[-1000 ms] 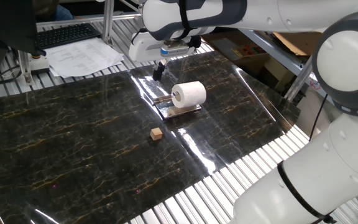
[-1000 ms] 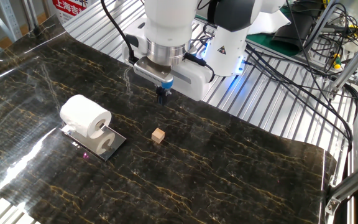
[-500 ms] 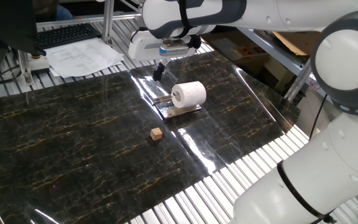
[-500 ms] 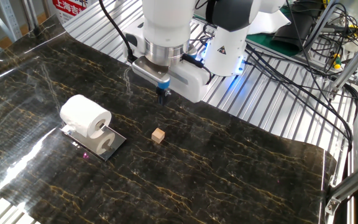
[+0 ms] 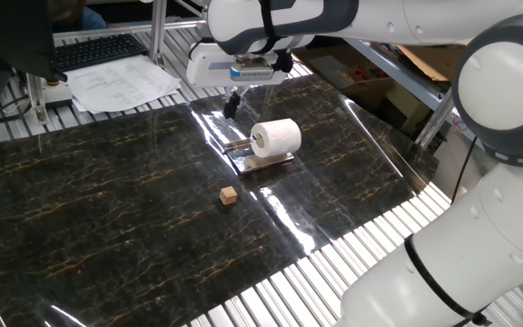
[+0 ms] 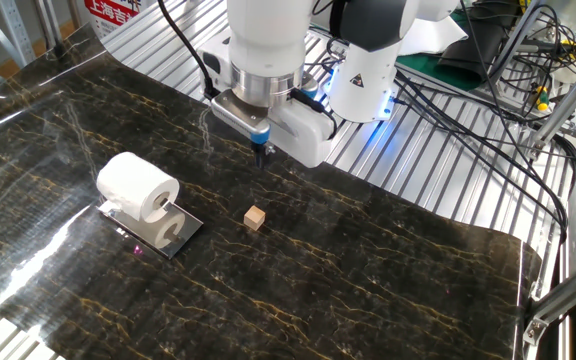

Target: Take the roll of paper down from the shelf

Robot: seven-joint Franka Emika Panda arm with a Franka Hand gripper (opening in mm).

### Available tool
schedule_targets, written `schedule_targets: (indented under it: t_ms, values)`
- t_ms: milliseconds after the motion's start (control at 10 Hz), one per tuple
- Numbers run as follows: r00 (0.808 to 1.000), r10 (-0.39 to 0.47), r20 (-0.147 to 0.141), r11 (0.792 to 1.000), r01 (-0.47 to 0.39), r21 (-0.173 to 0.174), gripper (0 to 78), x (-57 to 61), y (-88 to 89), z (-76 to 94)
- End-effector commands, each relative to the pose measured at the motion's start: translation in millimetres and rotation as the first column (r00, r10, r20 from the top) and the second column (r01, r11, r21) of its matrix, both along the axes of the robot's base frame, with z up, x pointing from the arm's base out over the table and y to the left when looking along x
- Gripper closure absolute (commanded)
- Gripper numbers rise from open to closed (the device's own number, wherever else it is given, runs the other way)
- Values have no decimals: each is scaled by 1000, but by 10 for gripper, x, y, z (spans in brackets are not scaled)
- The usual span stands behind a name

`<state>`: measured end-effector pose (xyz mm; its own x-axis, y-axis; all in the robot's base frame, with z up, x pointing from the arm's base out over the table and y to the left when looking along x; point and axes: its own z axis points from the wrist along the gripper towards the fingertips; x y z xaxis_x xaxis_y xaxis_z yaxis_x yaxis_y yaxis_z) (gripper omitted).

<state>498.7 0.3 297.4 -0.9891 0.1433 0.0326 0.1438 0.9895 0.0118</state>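
Dark marbled tabletop [image 5: 107,200], glossy. Gripper [image 6: 259,152] hovers above it, fingers pressed together, holding nothing. Roll of paper [image 5: 275,137], soft white cylinder with hollow core, lies on its side on the mirror-metal shelf [image 5: 248,162]. Small tan wooden cube [image 6: 255,218] sits apart.

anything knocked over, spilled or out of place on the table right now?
Nothing stands out. The paper roll lies on its side on the small metal shelf, undamaged. The wooden cube sits flat on the table, apart from both. The gripper hangs above the table, touching nothing.
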Motion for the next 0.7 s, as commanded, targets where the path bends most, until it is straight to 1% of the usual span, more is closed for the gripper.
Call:
schedule_targets:
  t_ms: [100,300,600,700]
  values:
    - [999,-45,10,999,46,-25,776,39,-42,13]
    - [997,-80,15,996,80,-27,776,83,-98,22]
    - [995,-95,25,995,96,-28,776,168,-235,9]
    - [993,-114,26,993,115,-29,776,190,-277,6]
